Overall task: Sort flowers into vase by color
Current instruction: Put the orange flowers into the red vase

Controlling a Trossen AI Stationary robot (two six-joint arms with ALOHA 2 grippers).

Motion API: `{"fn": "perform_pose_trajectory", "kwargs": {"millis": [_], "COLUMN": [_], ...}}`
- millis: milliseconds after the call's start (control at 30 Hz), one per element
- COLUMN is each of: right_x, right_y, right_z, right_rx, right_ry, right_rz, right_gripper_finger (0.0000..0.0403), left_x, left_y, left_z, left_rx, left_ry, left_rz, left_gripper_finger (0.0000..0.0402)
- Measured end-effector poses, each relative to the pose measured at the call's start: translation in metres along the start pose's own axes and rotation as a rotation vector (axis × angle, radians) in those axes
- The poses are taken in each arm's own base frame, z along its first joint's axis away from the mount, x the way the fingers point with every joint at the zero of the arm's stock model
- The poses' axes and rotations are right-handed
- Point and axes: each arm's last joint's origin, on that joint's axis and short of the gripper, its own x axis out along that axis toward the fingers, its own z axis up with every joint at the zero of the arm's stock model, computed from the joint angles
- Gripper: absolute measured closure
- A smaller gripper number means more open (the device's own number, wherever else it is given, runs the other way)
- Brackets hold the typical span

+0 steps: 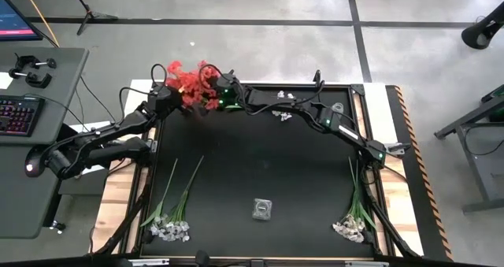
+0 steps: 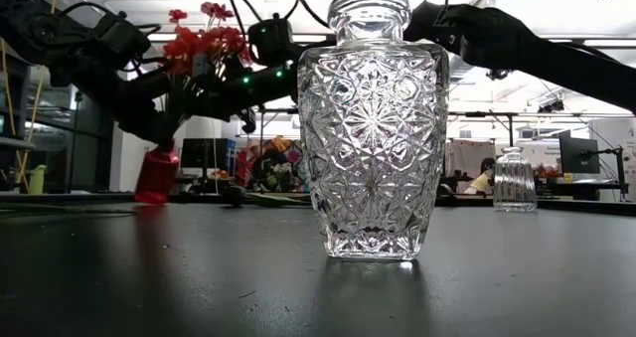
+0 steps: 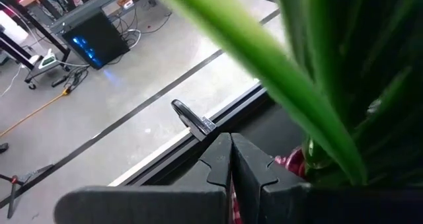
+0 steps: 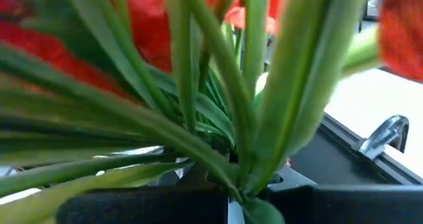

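Observation:
A bunch of red flowers [image 1: 187, 81] [image 2: 204, 44] stands over a small red vase [image 2: 157, 175] at the table's far left corner. Where stems and vase mouth meet is hidden by the arms. My right gripper [image 1: 216, 94] [image 4: 231, 192] reaches along the far edge from the right and is shut on the bunch's green stems. My left gripper [image 1: 161, 100] [image 3: 230, 141] is shut, its tips close beside the red vase [image 3: 291, 163]. White flowers lie flat at the near left [image 1: 169, 220] and near right [image 1: 353, 218]. My right gripper pinches several green stems [image 4: 241, 178] of the red flowers between its two fingers, below the blossoms. It comes nearly level from the table's right side, with the stems fanning upward out of the fingers. My left gripper stands next to the red vase; whether it touches, I cannot tell.
A large cut-glass vase [image 1: 262, 209] [image 2: 371, 128] stands upright near the table's middle front. A smaller clear vase [image 2: 514, 180] stands toward the far right. A metal clamp [image 3: 192, 121] sits on the far edge. A desk with a keyboard [image 1: 17, 113] stands left of the table.

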Motion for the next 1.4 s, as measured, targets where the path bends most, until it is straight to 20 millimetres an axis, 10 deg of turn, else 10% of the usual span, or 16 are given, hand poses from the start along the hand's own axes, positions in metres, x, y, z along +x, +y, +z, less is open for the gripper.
{"fn": "perform_pose_trajectory", "kwargs": {"millis": [300, 933, 1400], "right_x": [0.000, -0.007, -0.011], "right_y": [0.000, 0.007, 0.007], "right_z": [0.001, 0.019, 0.023], "right_rx": [0.015, -0.006, -0.066], "right_ry": [-0.011, -0.068, -0.006], "right_rz": [0.004, 0.019, 0.106], "right_gripper_finger": [0.0380, 0.0185, 0.0171], "left_x": [-0.002, -0.034, -0.050], "left_y": [0.008, 0.031, 0.033], "left_z": [0.020, 0.060, 0.060], "left_rx": [0.018, 0.067, 0.063], "left_ry": [-0.032, -0.074, -0.118], "left_rz": [0.058, 0.117, 0.083], "left_gripper_finger": [0.0402, 0.0402, 0.0402]}}
